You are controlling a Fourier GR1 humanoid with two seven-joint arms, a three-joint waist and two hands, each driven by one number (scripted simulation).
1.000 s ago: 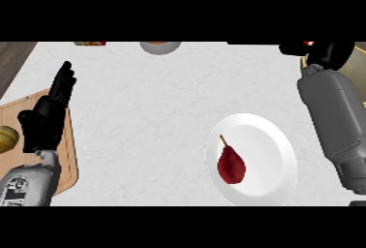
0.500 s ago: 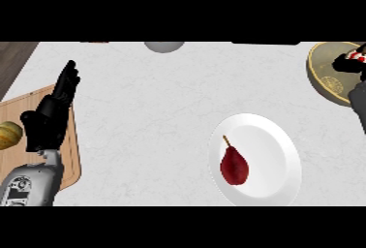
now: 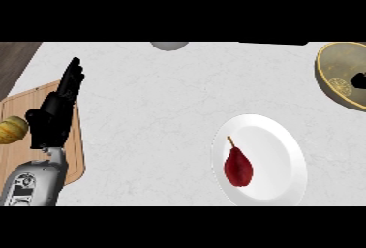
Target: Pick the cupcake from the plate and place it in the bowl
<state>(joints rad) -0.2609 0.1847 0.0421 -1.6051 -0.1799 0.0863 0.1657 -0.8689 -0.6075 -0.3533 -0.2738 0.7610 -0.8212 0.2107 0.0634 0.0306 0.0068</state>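
White counter: the plate carries only a red pear, and no cupcake shows anywhere. The left hand rests open at the view's left. A sliver of the right hand sits over the bowl, and I cannot tell its state. Likely the placing step; next, release into the bowl

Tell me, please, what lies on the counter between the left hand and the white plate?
Nothing: in the head view, only bare white counter lies between the left hand and the plate.
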